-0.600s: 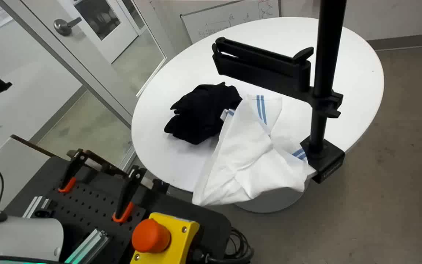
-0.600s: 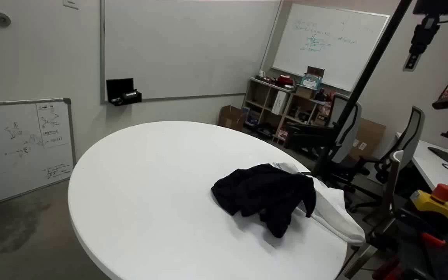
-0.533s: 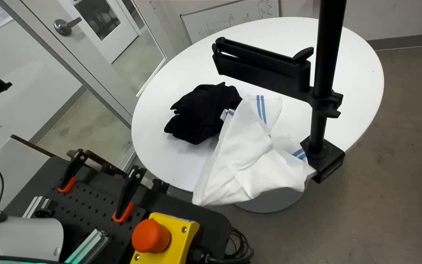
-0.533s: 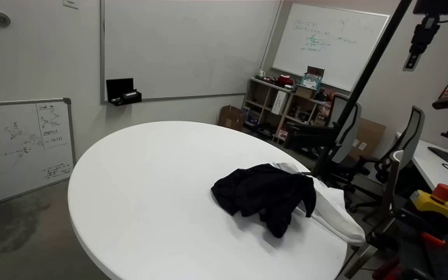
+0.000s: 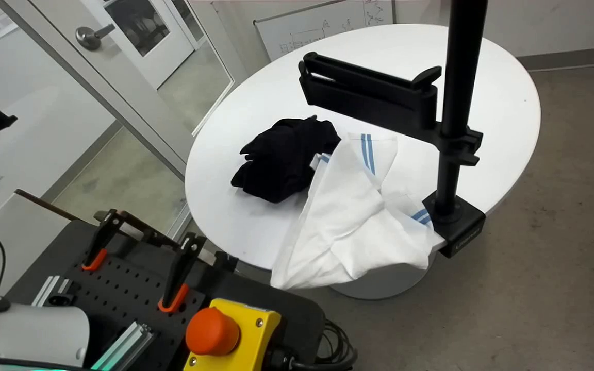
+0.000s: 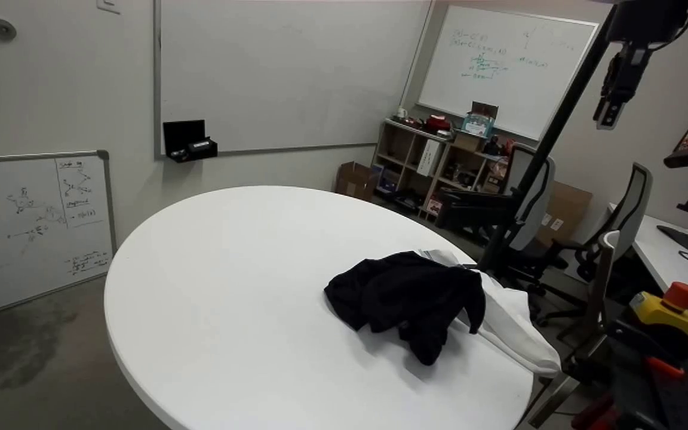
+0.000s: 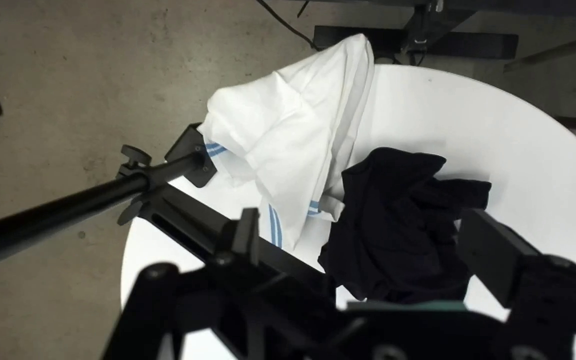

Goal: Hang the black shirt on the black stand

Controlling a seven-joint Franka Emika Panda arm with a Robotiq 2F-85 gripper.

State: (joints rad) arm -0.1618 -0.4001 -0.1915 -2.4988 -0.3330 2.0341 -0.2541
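Observation:
The black shirt [image 5: 286, 157] lies crumpled on the white round table [image 5: 225, 226], beside a white towel. It also shows in an exterior view [image 6: 404, 298] and in the wrist view [image 7: 398, 225]. The black stand [image 5: 464, 67] is a pole clamped to the table's edge, with a horizontal arm [image 5: 364, 95] reaching over the table. The stand also shows in the wrist view [image 7: 83, 202]. My gripper [image 7: 368, 242] is open and empty, high above the table, with the shirt below between its fingers. In an exterior view the gripper [image 6: 607, 119] hangs beside the stand's pole, seen edge-on.
A white towel with blue stripes [image 5: 359, 226] lies by the stand's base and hangs over the table's edge. A yellow box with a red button [image 5: 235, 335] and clamps [image 5: 178, 273] sit on the robot's dark bench. Chairs and a shelf [image 6: 433, 167] stand behind.
In an exterior view my gripper has moved left and slightly down, closer to the stand's pole. The shirt, towel and stand have not moved.

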